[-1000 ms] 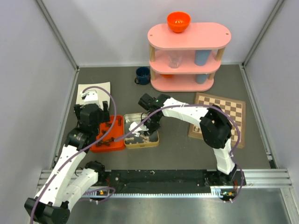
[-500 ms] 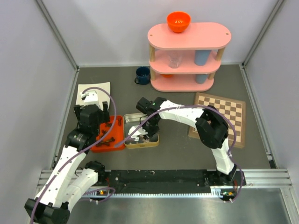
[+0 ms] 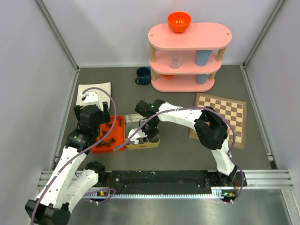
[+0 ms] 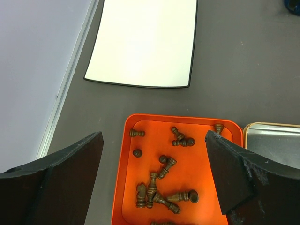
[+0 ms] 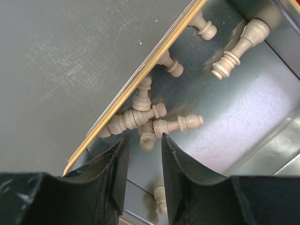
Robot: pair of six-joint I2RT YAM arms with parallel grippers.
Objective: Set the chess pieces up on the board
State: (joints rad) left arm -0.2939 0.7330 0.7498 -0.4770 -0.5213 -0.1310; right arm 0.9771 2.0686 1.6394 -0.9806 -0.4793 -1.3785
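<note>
- Lying at the far left of the dark grey desk (image 3: 178, 150) is a white rectangular sheet with a thin black edge (image 4: 143, 42). It is flat and sits just beyond the tray.
- The left pincer (image 4: 153, 140) hangs over the tray with its two black fingers (image 4: 70, 173) spread wide and nothing between them.
- The shallow orange plastic tray (image 4: 206, 187) sits below it and holds the dark brown-black turned wooden chessmen (image 4: 154, 190). Most lie on their sides. One tangled clump is near the middle, and a few loose ones are scattered toward the far rim.
- Just beside the tray, to its right, stands the square silver metal tin with a gold rim (image 3: 132, 119).
- The pale cream turned wooden chessmen (image 5: 136, 117) lie tipped over on the tin's shiny floor. One knot of them is pressed against the wall under the gold rim, and others lie further in.
- The right pincer (image 5: 144, 140) is down inside the tin, its fingers only a narrow gap apart. The rounded end of one pale piece sits between the tips. A sliver of space seems to show on either side of it, though the view is too close to be sure the pads are clear of it.
- The flat square wooden chessboard of dark brown and cream checks (image 3: 225, 112) lies at the right of the desk, well apart from the tin. The right arm's elbow is over its near-left corner.
</note>
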